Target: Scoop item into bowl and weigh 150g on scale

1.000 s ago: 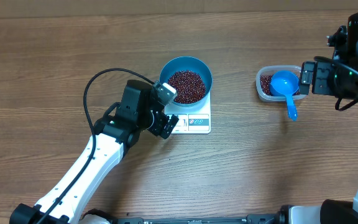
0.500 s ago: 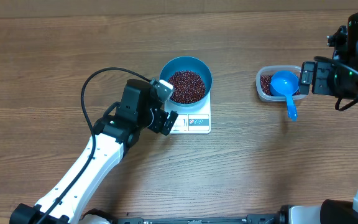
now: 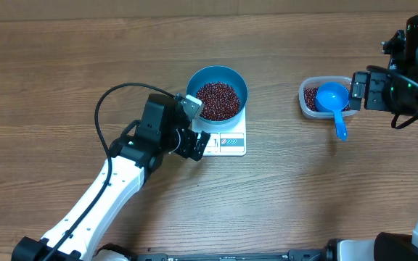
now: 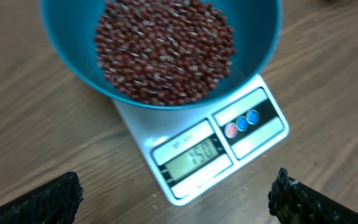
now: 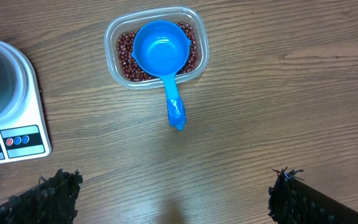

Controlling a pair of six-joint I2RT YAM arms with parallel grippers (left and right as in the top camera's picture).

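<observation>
The scale [image 3: 227, 142], a flat white square with rounded corners, sits mid-desk, nearer the far edge than the near one. Its display panel and three small round buttons face the near edge. The display [image 4: 194, 158] is blurred but appears to read 150. The bowl [image 3: 216, 72], round, smooth and teal-blue, rests on the scale and overhangs its far side. The beans [image 3: 218, 100], small, dark red-brown and faintly glossy, form a loose heap filling the bowl's bottom.

Toward the right edge of the wood-grain desk [image 3: 303, 188] stands a clear tub [image 5: 201, 37], rectangular with rounded corners, holding more beans. A bright blue plastic scoop [image 5: 160, 46] lies in it, cup upward and empty, handle overhanging the rim toward the near edge.

The left claw [image 4: 173, 198] hovers at the scale's near-left corner, released, grasping nothing. The right claw [image 5: 173, 193] hangs just right of the tub, also released and empty.
</observation>
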